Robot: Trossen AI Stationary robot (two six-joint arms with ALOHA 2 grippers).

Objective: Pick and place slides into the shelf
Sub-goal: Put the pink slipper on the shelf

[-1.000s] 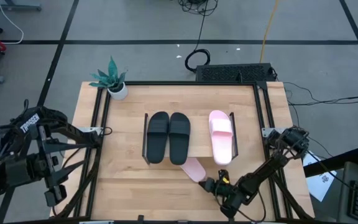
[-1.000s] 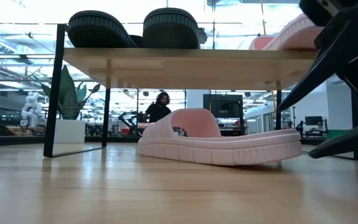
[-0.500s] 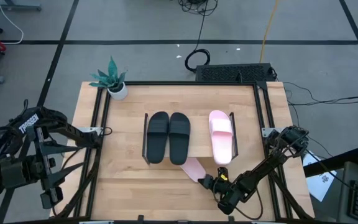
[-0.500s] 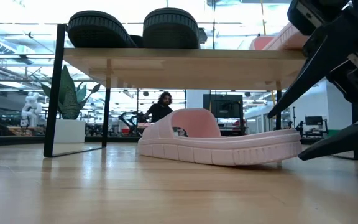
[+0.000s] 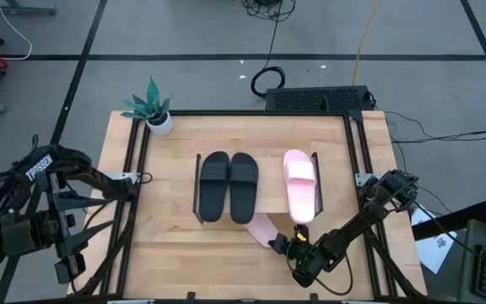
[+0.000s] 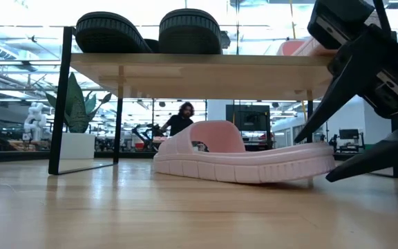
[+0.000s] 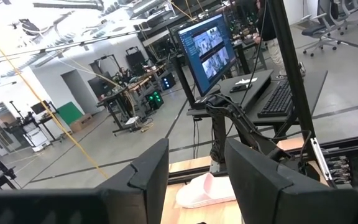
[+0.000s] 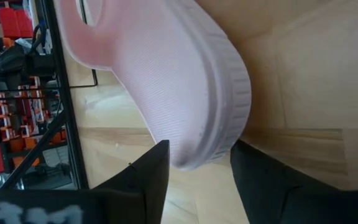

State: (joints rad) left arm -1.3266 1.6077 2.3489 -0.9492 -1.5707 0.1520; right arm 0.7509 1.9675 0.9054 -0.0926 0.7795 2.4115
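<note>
Two black slides point(image 5: 229, 184) and one pink slide point(image 5: 300, 186) lie on the shelf point(image 6: 206, 66) at the table's middle. A second pink slide point(image 6: 247, 162) lies flat on the tabletop on its sole, its toe end under the shelf's near edge. My right gripper point(image 5: 283, 245) is low at the heel end, open, with the heel between its fingers. My left gripper point(image 7: 194, 180) hangs raised off the table's left side, open with nothing between its fingers. My right gripper has the pink slide's heel end point(image 8: 197, 146) between its two fingers, coming slanting down from the table's near right. One finger point(image 6: 302, 131) stands over the footbed, the other point(image 6: 337, 174) low beside the sole. I cannot tell whether either one touches it.
A potted plant point(image 5: 154, 110) stands at the table's far left corner. Black frame rails point(image 5: 133, 211) run along both table sides. A black box point(image 5: 319, 99) sits beyond the far edge. A person point(image 6: 178, 117) shows far off in the room behind.
My right gripper has swung a little toward the table's far side, and its fingers have come in around the pink slide's heel end. The slide has stayed where it was.
</note>
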